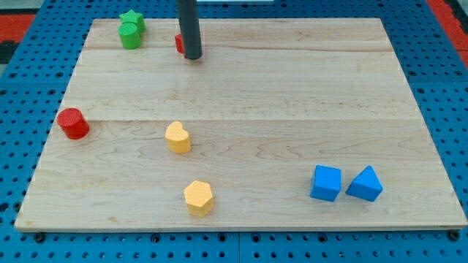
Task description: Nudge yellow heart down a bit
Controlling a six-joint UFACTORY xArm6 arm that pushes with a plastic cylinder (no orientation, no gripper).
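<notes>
The yellow heart (177, 137) lies left of the board's middle, a little below centre height. My tip (192, 55) is at the view's top, well above the heart and slightly to its right. The rod hides most of a red block (178, 44) that touches the tip's left side; its shape cannot be made out. A yellow hexagon (198, 198) lies below the heart, near the board's bottom edge.
A green star (134, 20) and a green cylinder (129, 34) sit together at the top left. A red cylinder (73, 123) is at the left edge. A blue cube (325, 183) and a blue triangular block (364, 184) sit at the lower right. The wooden board (292, 95) rests on blue pegboard.
</notes>
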